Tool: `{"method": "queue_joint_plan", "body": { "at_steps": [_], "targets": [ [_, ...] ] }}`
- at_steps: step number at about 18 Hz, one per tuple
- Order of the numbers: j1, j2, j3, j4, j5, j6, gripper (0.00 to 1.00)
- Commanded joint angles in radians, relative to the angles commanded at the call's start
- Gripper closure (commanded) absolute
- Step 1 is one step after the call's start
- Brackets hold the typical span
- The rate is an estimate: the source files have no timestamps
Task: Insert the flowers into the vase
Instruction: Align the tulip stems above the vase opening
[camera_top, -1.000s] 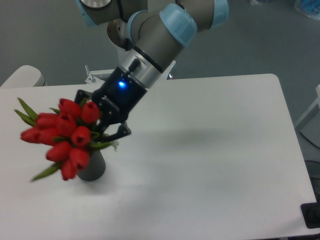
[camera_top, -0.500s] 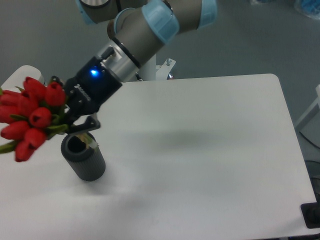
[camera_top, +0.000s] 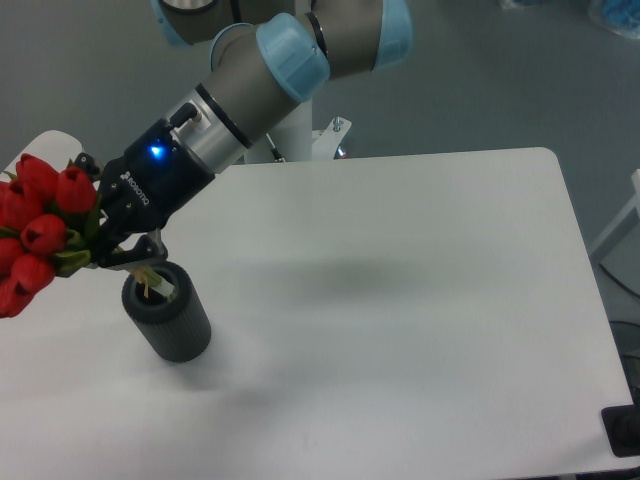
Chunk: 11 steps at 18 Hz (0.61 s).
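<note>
One bunch: red tulips (camera_top: 40, 230), likely light, top-heavy, soft-headed.
Hold: tool (camera_top: 118, 252) clamped on stems below the buds.
Vase (camera_top: 167, 318): upright on bench (camera_top: 420, 300).

One flower bunch (camera_top: 38, 228), one vase (camera_top: 168, 320)

Single fixed view, set high above the near edge of the white table (camera_top: 420, 300) and tilted downward across it toward the grey floor (camera_top: 90, 60) beyond. The tabletop fills most of the frame; its far edge and rounded right corner are visible, while the near edge and left side run out of frame. The arm (camera_top: 250, 80) enters from the top centre, its base cropped. The flowers (camera_top: 40, 225) are cut by the left border. No second view is provided.
</note>
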Motion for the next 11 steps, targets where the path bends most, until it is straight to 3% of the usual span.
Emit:
{"method": "queue_joint_plan", "body": {
  "at_steps": [11],
  "targets": [
    [-0.029, -0.015, -0.005, -0.002, 0.006, 0.000, 0.72]
  ]
}}
